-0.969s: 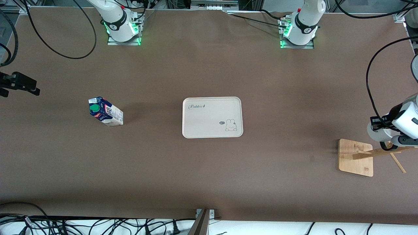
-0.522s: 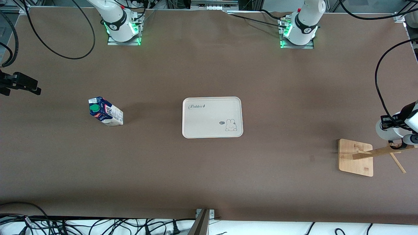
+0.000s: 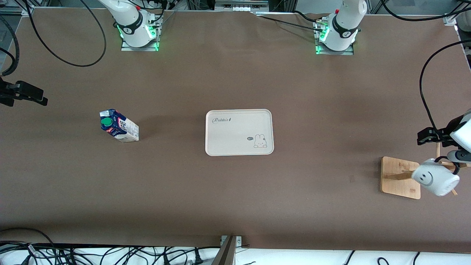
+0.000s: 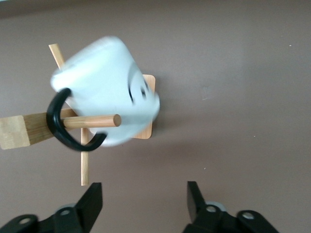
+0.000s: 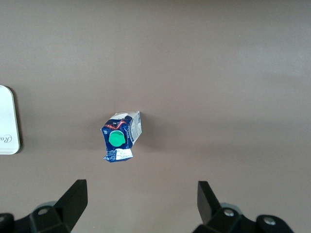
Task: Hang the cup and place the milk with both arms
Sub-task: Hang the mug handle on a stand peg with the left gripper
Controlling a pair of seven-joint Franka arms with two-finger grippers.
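The white cup (image 3: 435, 179) with a black smiley face hangs by its black handle on a peg of the wooden rack (image 3: 399, 176) at the left arm's end of the table. In the left wrist view the cup (image 4: 104, 92) is blurred and its handle (image 4: 56, 121) loops over the peg (image 4: 95, 121). My left gripper (image 3: 423, 137) is open and empty above the rack, its jaws (image 4: 143, 189) apart from the cup. The milk (image 3: 118, 125) stands toward the right arm's end. My right gripper (image 3: 33, 96) is open and empty, high over the table with the milk (image 5: 120, 136) below it.
A white tray (image 3: 235, 136) with a rabbit print lies mid-table; its edge shows in the right wrist view (image 5: 7, 121). The rack's thin side pegs (image 4: 83, 165) stick out around the cup. Black cables hang near both ends of the table.
The cup has left my left gripper and now hangs on the rack peg, swinging. The left gripper has opened. The right gripper has barely moved.
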